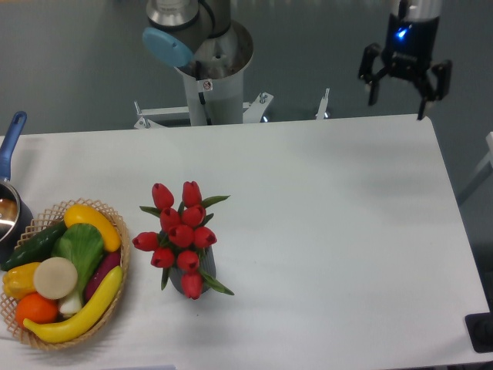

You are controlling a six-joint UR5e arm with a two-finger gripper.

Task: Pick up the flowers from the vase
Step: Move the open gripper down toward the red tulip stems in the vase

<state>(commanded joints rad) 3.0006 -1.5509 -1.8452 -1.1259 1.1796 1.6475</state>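
The flowers (182, 233), a bunch of red tulip buds with green leaves, stand in the vase (205, 270), a short dark grey ribbed cylinder left of the table's middle. The buds hide most of the vase. My gripper (397, 100) hangs high above the table's far right edge, far from the flowers. Its black fingers (373, 89) are spread apart and hold nothing.
A woven basket (122, 254) of yellow, green and orange fruit and vegetables sits at the front left, close to the vase. A blue-handled metal pot (9, 208) is at the left edge. The robot's base column (206, 85) stands behind the table's far edge.
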